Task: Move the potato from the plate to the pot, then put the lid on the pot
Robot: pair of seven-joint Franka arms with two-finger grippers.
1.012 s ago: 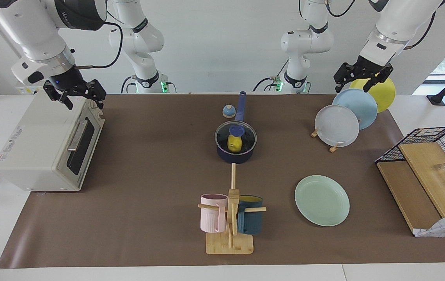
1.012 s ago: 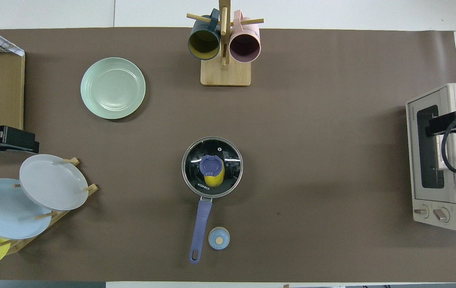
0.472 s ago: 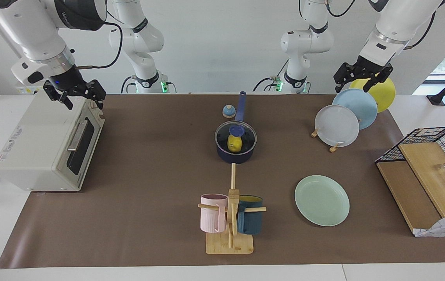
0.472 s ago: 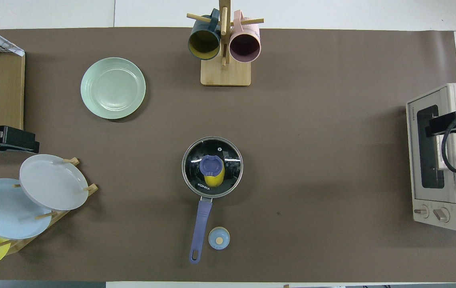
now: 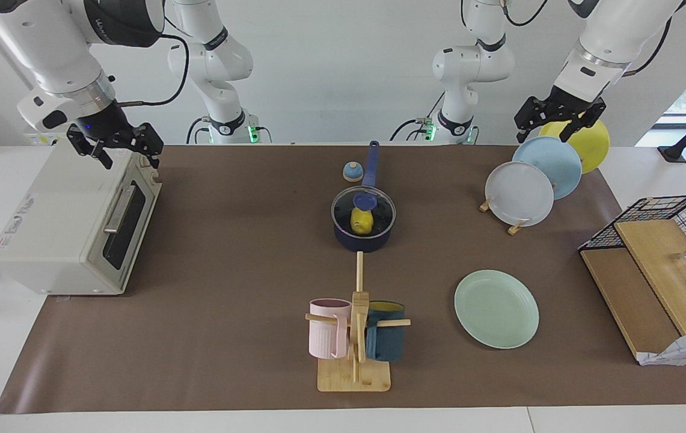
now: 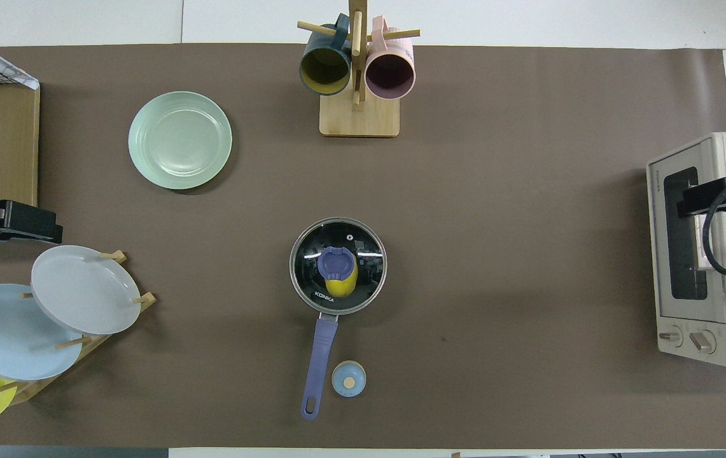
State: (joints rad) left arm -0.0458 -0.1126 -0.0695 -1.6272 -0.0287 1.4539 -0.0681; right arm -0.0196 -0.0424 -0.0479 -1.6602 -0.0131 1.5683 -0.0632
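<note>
The yellow potato (image 5: 362, 223) lies inside the dark navy pot (image 5: 362, 242) at the middle of the table, seen through the glass lid (image 5: 380, 208). The lid sits on the pot, blue knob up. The pot's long blue handle (image 6: 321, 356) points toward the robots. In the overhead view the potato (image 6: 342, 286) shows under the lid (image 6: 369, 267). The mint-green plate (image 5: 496, 308) lies bare, farther from the robots, toward the left arm's end; it also shows in the overhead view (image 6: 179, 140). My left gripper (image 5: 559, 120) hangs open over the plate rack. My right gripper (image 5: 115, 144) hangs open over the toaster oven.
A toaster oven (image 5: 72, 222) stands at the right arm's end. A mug tree (image 5: 355, 337) with a pink and a teal mug stands farther out than the pot. A rack of upright plates (image 5: 520, 192), a wire basket (image 5: 673, 210) and a small bell (image 5: 352, 172) are also here.
</note>
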